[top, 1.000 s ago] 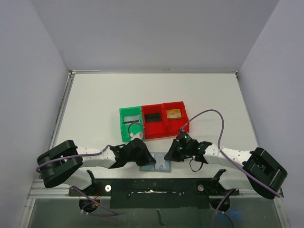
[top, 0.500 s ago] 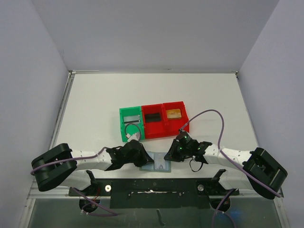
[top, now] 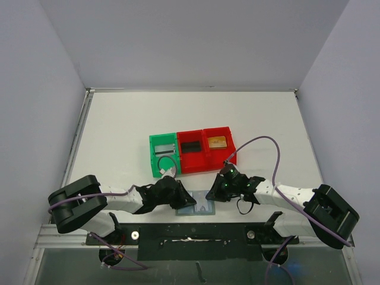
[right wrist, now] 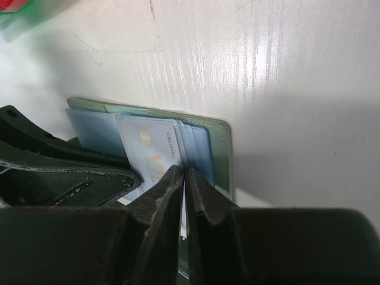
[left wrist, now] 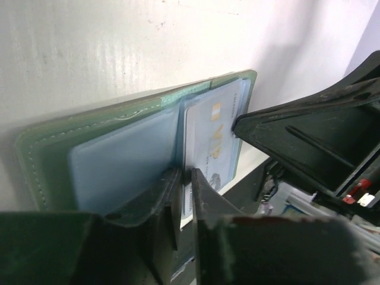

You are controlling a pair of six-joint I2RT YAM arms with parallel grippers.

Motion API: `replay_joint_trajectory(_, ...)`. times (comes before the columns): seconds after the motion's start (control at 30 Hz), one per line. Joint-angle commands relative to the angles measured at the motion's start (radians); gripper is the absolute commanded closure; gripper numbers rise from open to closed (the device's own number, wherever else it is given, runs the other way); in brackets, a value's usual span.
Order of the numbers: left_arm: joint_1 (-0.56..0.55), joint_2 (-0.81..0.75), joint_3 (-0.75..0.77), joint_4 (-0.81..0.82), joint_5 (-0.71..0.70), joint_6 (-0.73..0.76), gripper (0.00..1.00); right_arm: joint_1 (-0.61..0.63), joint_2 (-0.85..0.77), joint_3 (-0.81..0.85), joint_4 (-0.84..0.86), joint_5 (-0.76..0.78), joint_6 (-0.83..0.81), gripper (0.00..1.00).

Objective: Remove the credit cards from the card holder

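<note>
Grey-green bifold card holder point(left wrist: 35, 160) lying open, left gripper point(left wrist: 185, 184) fingers a slit apart astride the pale plastic credit card point(left wrist: 217, 136) near edge, grip unclear, right gripper point(right wrist: 184, 175) fingers closed, tips touching that card.

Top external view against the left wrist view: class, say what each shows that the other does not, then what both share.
Only the top external view shows the green bin and the two red bins beyond the arms, and the purple cable on the right arm. Only the left wrist view shows the letters VIP on the credit card and the stitched green border of the card holder. Both show the card holder lying open on the white table, with the left fingers and right fingers meeting at it.
</note>
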Motion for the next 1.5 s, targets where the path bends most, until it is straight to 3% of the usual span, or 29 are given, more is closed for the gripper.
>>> replay_joint_trajectory(0.0, -0.004, 0.031, -0.038, 0.147, 0.028, -0.048, 0.98, 0.011, 0.003, 0.004, -0.046, 0.027, -0.022, 0.91)
replay_joint_trajectory(0.67, -0.001, -0.158, -0.118, 0.031, -0.073, -0.082, 1.0, 0.009, -0.068, 0.033, -0.059, 0.036, -0.058, 0.89)
replay_joint_trajectory(0.9, -0.001, -0.158, -0.105, 0.031, -0.074, -0.068, 1.0, 0.014, -0.116, 0.084, -0.017, -0.008, -0.104, 0.74)
replay_joint_trajectory(1.13, -0.001, -0.137, -0.094, 0.041, -0.062, -0.06, 1.0, 0.019, -0.04, 0.075, 0.098, -0.093, -0.105, 0.72)
replay_joint_trajectory(1.27, -0.001, -0.131, -0.095, 0.044, -0.056, -0.061, 1.0, 0.02, 0.033, 0.076, 0.08, -0.097, -0.09, 0.74)
replay_joint_trajectory(1.47, 0.0, -0.13, -0.094, 0.047, -0.056, -0.065, 0.85, 0.022, 0.071, 0.052, 0.06, -0.074, -0.066, 0.78)
